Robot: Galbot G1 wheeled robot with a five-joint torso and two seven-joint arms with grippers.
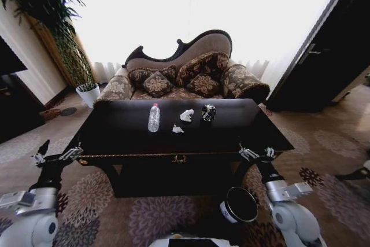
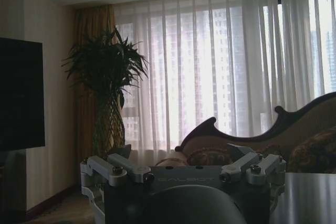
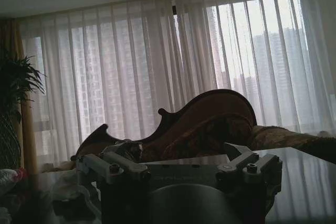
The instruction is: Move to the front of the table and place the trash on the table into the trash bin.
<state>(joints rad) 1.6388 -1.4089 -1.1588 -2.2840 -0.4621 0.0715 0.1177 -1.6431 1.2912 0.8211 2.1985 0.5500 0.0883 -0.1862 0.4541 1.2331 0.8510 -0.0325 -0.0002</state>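
Table (image 1: 115,137) holds one bottle (image 1: 154,118), two paper bits (image 1: 186,115), one dark object (image 1: 208,113); hands (left (image 1: 56,157), right (image 1: 256,154)) spread.

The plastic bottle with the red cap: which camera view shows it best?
The head view shows it best: the plastic bottle lies on its side on the black table, seen whole from above, left of the paper bits. In the right wrist view only a blurred pale shape with some red appears at the edge, perhaps the bottle. The left wrist view gives nothing useful of it.

Bottle (image 1: 154,118) lying on black table (image 1: 115,134); bin (image 1: 239,205) below front.
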